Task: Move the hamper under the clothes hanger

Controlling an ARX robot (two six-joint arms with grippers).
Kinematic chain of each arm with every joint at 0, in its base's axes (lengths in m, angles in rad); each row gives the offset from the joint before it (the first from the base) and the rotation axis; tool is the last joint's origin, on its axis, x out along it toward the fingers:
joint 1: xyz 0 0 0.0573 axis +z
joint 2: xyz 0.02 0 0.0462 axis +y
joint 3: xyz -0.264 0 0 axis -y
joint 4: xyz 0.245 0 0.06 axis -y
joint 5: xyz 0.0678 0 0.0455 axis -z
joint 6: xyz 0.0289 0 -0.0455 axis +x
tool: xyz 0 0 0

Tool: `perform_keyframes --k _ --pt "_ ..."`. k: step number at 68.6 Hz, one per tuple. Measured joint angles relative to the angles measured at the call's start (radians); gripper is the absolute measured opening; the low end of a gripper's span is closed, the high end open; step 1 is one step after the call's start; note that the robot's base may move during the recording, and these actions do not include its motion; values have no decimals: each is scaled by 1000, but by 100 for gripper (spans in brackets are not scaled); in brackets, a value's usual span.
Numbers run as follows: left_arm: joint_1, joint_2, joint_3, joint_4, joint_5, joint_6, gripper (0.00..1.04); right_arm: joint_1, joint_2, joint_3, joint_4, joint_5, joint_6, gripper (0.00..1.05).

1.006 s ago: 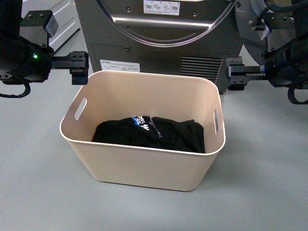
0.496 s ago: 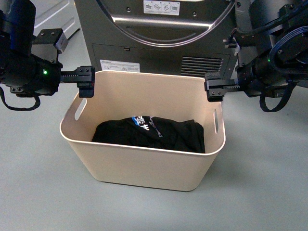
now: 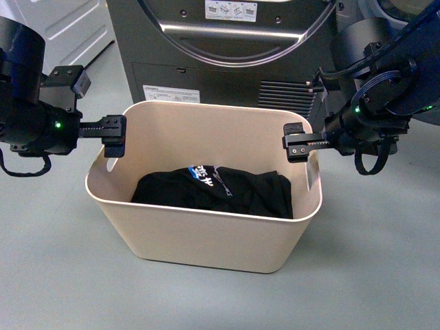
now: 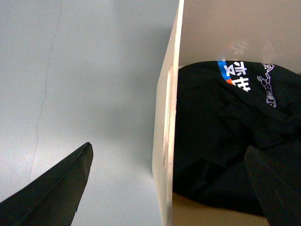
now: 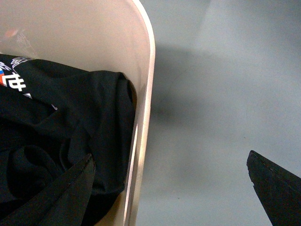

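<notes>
Hamper (image 3: 206, 234) on grey floor before dark dryer (image 3: 227, 62), black garment (image 3: 220, 192) inside. Left pincer (image 3: 115, 137) and right pincer (image 3: 295, 143) released, straddling opposite short walls. Nothing lifted yet; clothes hanger unseen; whole move remaining.

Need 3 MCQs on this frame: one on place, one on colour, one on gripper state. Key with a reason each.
1. Where does the hamper stand?
A) on the floor in front of the dryer
B) on top of the dryer
C) inside the dryer

2. What colour is the garment in the hamper?
A) white
B) black with a blue and white print
C) red

3. How is the left gripper?
A) shut on the garment
B) open, astride the hamper's short side
C) open, well away from the hamper

Key:
1 A, the dryer's front rises just behind the tub.
2 B, the front view shows dark cloth with the print.
3 B, the left wrist view shows its fingers apart with the wall between them.
</notes>
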Motion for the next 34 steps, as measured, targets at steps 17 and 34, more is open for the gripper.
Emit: perform_keyframes --k 17,34 --pt "14 64 38 6 -8 18 98 23 55 56 -23 17 19 97" --pt "14 98 84 12 -8 17 98 40 77 84 -37 18 29 97"
